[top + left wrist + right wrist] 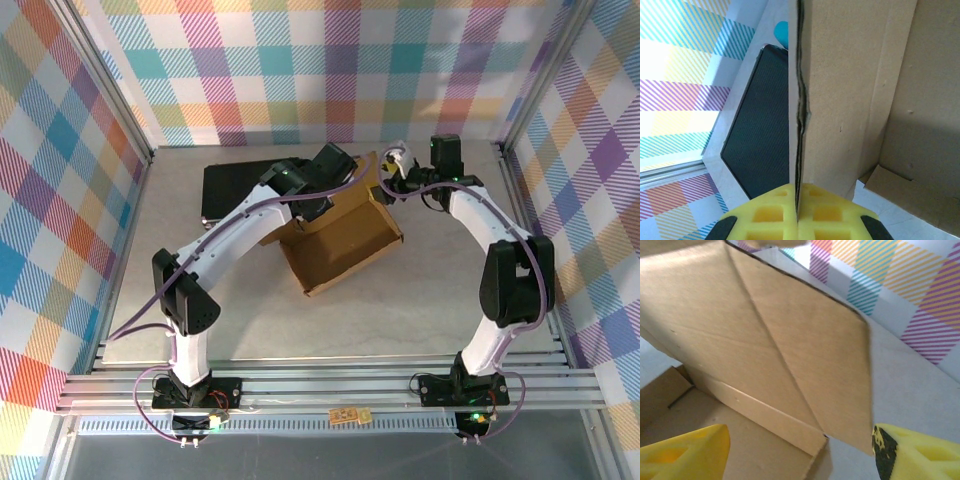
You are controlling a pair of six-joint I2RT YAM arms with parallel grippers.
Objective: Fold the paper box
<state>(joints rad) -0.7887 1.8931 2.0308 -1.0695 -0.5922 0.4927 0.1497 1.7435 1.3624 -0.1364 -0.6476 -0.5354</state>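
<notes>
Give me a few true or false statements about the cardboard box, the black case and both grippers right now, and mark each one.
1. The left gripper is shut on an edge of the paper box. True.
2. The right gripper is clamped shut. False: its jaws stand open, close to a cardboard flap.
3. The black case lies on the table at the far left of the paper box. True.
4. The paper box is closed up flat. False: it lies open like a tray, with flaps raised.
</notes>
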